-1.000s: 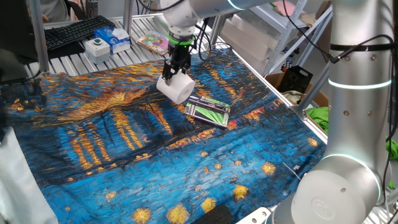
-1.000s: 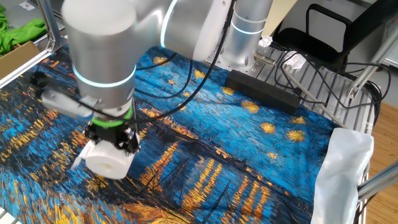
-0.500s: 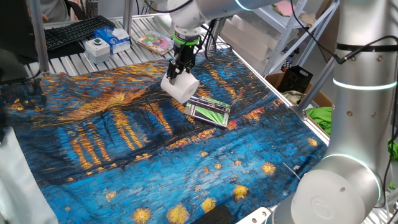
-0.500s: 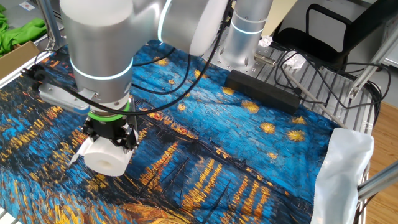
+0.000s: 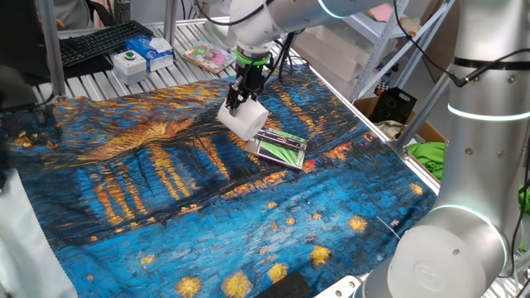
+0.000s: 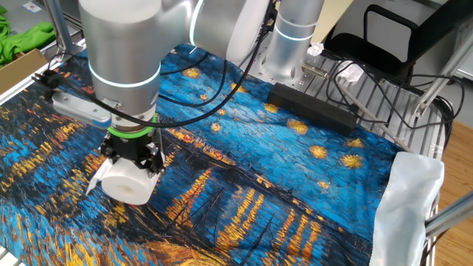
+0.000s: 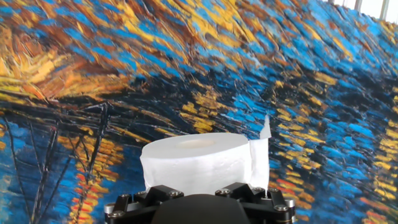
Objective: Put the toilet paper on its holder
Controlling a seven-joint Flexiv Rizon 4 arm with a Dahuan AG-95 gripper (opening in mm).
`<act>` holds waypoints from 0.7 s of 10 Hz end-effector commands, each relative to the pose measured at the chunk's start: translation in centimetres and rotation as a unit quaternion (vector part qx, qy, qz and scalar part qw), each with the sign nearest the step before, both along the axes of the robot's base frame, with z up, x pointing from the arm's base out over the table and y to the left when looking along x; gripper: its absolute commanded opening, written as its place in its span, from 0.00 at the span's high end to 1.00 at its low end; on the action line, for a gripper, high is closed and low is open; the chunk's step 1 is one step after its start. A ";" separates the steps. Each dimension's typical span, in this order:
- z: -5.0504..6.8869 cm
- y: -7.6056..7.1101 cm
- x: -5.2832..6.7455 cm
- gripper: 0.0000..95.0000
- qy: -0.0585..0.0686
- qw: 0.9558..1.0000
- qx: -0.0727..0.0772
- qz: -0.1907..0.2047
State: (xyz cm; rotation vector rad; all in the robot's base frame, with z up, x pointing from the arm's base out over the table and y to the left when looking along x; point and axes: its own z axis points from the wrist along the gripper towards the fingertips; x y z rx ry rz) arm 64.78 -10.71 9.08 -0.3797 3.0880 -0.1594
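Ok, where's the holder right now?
In one fixed view the holder lies flat on the painted cloth, just right of the toilet paper held in the gripper.

Held in the tool point(image 5: 238, 98), above the surface point(image 5: 166, 182) — toilet paper point(image 5: 243, 119), just beside the holder point(image 5: 279, 147).

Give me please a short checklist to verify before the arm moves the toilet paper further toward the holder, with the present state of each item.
1. Gripper shut on the toilet paper: ok; the roll hangs from it above the cloth.
2. Holder in sight and uncovered: ok; it lies flat on the cloth beside the roll.
3. Roll already above the holder: not ok; it hangs at the holder's edge.
4. Loose paper tail clear of the fingers: cannot tell.
5. Roll's core lined up with the holder: cannot tell.
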 end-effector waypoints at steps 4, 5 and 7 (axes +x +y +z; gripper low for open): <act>-0.2 -0.8 -0.9 1.00 0.002 1.000 0.001 0.000; -0.2 -0.9 -1.0 1.00 0.002 1.000 0.001 0.000; -0.2 -1.3 -1.9 1.00 0.002 1.000 0.001 0.000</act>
